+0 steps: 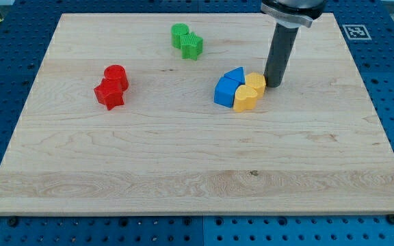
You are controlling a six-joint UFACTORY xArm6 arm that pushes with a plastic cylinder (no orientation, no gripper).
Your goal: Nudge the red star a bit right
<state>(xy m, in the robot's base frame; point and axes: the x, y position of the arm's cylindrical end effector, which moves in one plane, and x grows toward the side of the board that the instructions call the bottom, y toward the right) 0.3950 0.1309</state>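
My tip (273, 85), a bare rod with no claw to spread or pinch, stands just beside the yellow blocks (250, 91); the red star (109, 95) lies toward the board's (183, 171) left edge, touching the red cylinder (117, 75); best circle to the star's left side, then push rightward briefly.

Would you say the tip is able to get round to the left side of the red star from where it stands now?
Probably yes. My tip sits just right of the yellow blocks, far from the red star. The bare board below the blue blocks looks like an open way round; only the red cylinder touches the star.
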